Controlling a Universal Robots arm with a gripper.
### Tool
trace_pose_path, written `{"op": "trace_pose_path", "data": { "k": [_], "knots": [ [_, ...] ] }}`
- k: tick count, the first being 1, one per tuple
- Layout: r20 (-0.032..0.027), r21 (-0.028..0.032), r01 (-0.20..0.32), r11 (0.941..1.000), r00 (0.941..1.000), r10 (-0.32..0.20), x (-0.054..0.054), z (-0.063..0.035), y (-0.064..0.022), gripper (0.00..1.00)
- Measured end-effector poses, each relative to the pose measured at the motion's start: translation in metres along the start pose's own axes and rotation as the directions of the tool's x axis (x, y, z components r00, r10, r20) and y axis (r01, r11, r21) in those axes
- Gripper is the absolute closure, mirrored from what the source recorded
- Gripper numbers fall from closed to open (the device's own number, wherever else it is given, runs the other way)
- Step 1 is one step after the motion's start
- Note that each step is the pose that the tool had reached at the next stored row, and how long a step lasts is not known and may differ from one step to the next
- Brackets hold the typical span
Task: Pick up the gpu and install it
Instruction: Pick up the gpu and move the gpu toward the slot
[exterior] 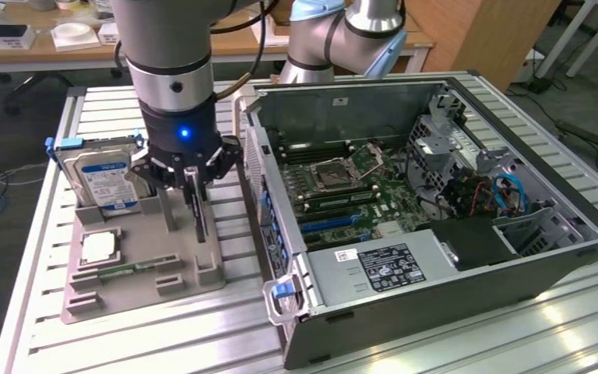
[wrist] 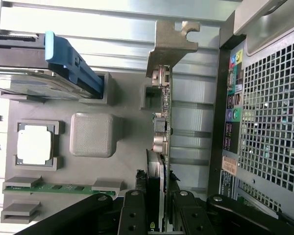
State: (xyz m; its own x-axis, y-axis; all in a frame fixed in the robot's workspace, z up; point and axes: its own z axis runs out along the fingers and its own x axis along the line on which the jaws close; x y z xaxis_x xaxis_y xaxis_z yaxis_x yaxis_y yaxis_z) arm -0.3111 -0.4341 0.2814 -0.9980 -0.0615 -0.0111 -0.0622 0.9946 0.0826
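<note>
Wrist view shows fingers (wrist: 134,213) gripping the upright gpu (wrist: 163,105).

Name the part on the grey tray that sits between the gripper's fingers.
The graphics card, standing on edge with its silver bracket, gripped by the gripper. The hard drive, processor and memory stick sit apart, untouched.

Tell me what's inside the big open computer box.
A green motherboard with a square chip socket, blue cables and a labelled power supply. Whatever lies beneath the power supply is covered.
</note>
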Motion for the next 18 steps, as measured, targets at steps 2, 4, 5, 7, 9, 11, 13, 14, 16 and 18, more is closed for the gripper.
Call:
{"op": "trace_pose_path", "data": {
  "k": [2,4,5,7,9,11,13,14,16,18],
  "knots": [
    [0.0003,-0.0041,0.000,1.0000,1.0000,0.000,0.000,-0.0013,0.0001,0.73],
    [0.0006,-0.0081,0.000,1.0000,1.0000,0.000,0.000,-0.0021,0.0002,0.73],
    [0.0005,-0.0099,0.000,1.0000,1.0000,0.000,0.000,-0.0027,0.0002,0.73],
    [0.0009,-0.0162,0.000,0.9999,1.0000,0.000,0.000,-0.0047,0.0003,0.73],
    [0.0014,-0.0224,0.000,0.9997,1.0000,0.000,0.000,-0.0066,0.0006,0.73],
    [0.0017,-0.0268,0.000,0.9996,1.0000,0.000,0.000,-0.0083,0.0007,0.73],
    [0.0019,-0.0306,0.000,0.9995,1.0000,0.000,0.000,-0.0096,0.0008,0.73],
    [0.0020,-0.0323,0.000,0.9995,1.0000,0.000,0.000,-0.0102,0.0008,0.73],
    [0.0020,-0.0345,0.000,0.9994,1.0000,0.000,0.000,-0.0111,0.0009,0.73],
    [0.0023,-0.0374,0.000,0.9993,1.0000,0.000,0.000,-0.0119,0.0009,0.73]
  ]
}}
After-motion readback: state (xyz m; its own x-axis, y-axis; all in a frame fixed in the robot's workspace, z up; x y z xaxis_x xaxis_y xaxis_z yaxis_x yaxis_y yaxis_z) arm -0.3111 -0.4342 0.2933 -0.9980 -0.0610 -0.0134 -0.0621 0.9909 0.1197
